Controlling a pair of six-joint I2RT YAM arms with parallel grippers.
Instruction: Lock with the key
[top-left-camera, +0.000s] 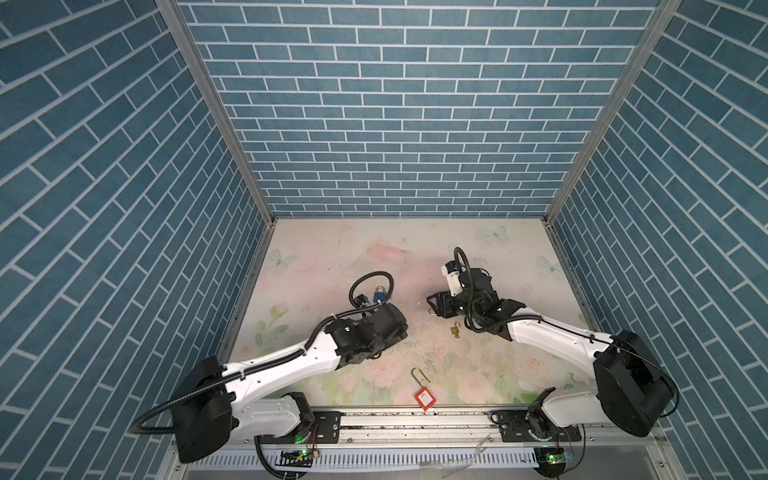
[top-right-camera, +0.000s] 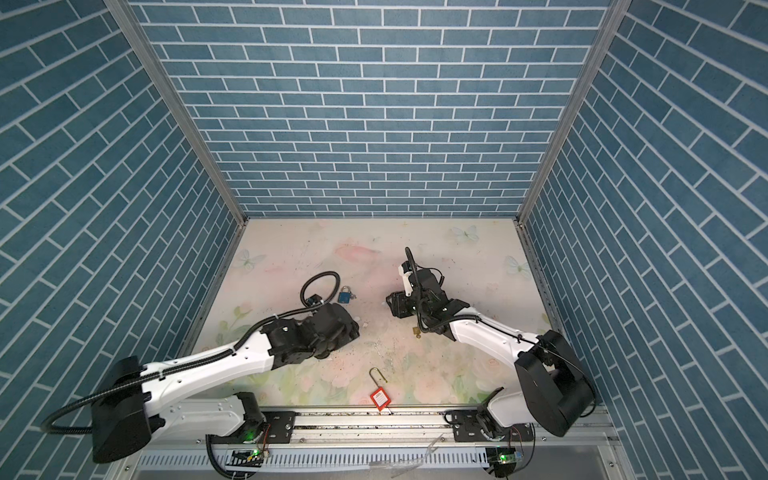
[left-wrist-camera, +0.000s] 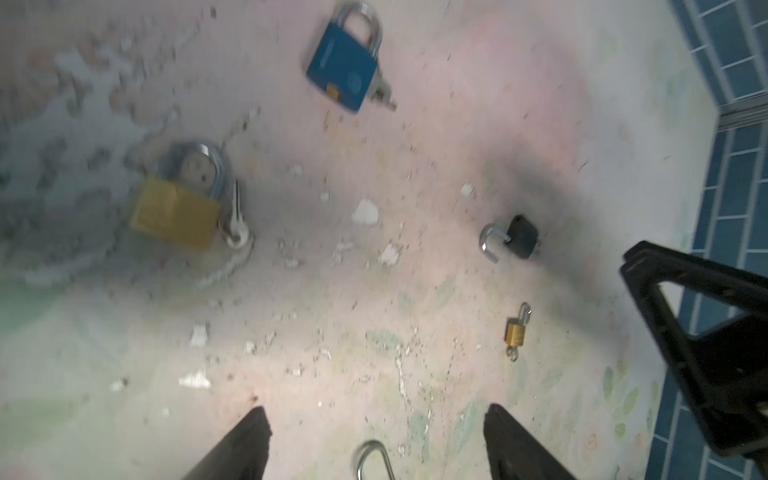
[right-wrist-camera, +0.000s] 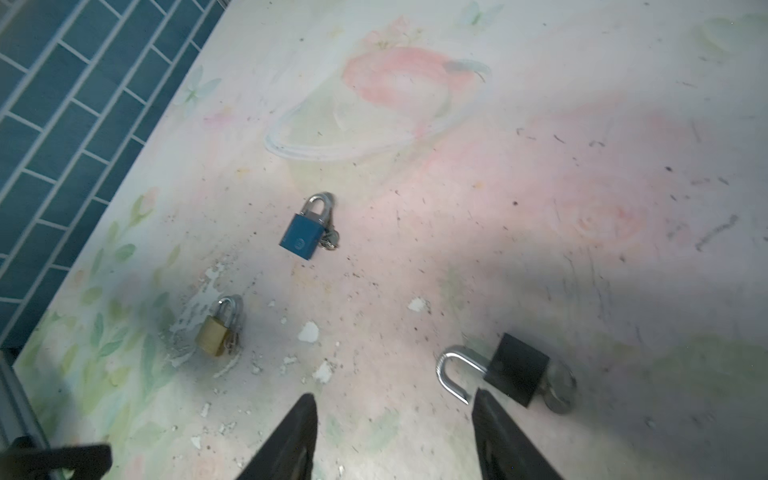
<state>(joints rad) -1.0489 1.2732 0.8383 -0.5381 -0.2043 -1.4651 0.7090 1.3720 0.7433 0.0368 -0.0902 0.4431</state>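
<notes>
One large brass padlock (left-wrist-camera: 174, 212) | both wrist views | top views: left arm (top-left-camera: 291, 361) covers

Blurry brass padlock (left-wrist-camera: 174, 214), perhaps with key (left-wrist-camera: 237, 224)

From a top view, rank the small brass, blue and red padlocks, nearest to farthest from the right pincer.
1. small brass padlock, just nearside of the right pincer.
2. blue padlock, off to the left.
3. red padlock, at the front edge.
</notes>
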